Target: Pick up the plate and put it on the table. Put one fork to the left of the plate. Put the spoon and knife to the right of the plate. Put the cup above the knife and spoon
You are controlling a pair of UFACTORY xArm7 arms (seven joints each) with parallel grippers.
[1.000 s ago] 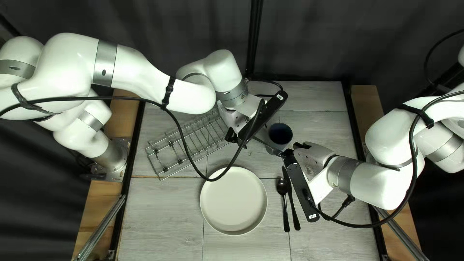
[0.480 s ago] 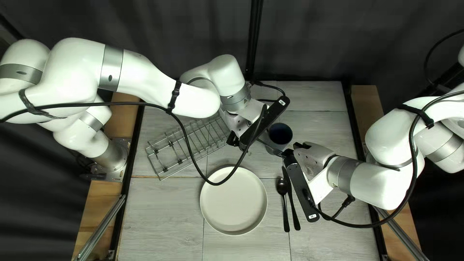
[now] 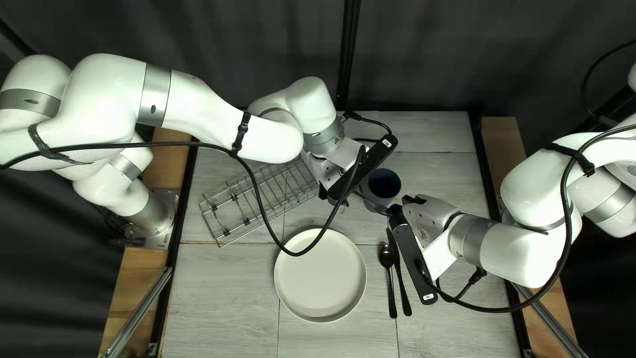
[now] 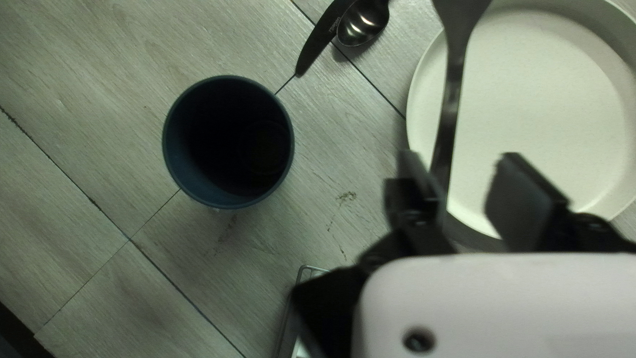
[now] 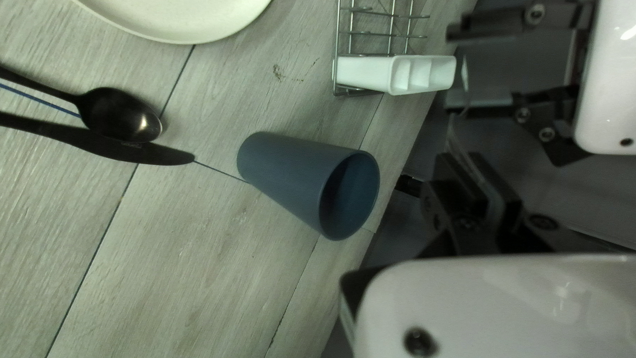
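Note:
In the top left view my left gripper (image 3: 363, 167) is above the table beside the cup (image 3: 383, 184); my right gripper (image 3: 389, 210) stands by the cup's near side. The fork (image 4: 456, 86) is blurred; its handle lies between my left gripper's (image 4: 467, 174) open fingers, close to one of them. In the right wrist view my right gripper (image 5: 472, 162) is shut on the fork's head, its outline faint. The plate (image 3: 320, 275) lies on the table. To its right are the spoon (image 3: 391, 285) and the knife (image 3: 401, 282). The blue cup (image 5: 291, 172) stands upright beyond the knife.
A wire rack (image 3: 265, 192) stands behind the plate, partly under my left arm and its hanging cable. A white holder (image 5: 397, 74) is fixed at the rack's end. The two grippers are very close together above the table.
My left gripper has moved slightly right and toward the near edge, closer to my right gripper. The right arm, plate, spoon, knife and cup have stayed where they were.

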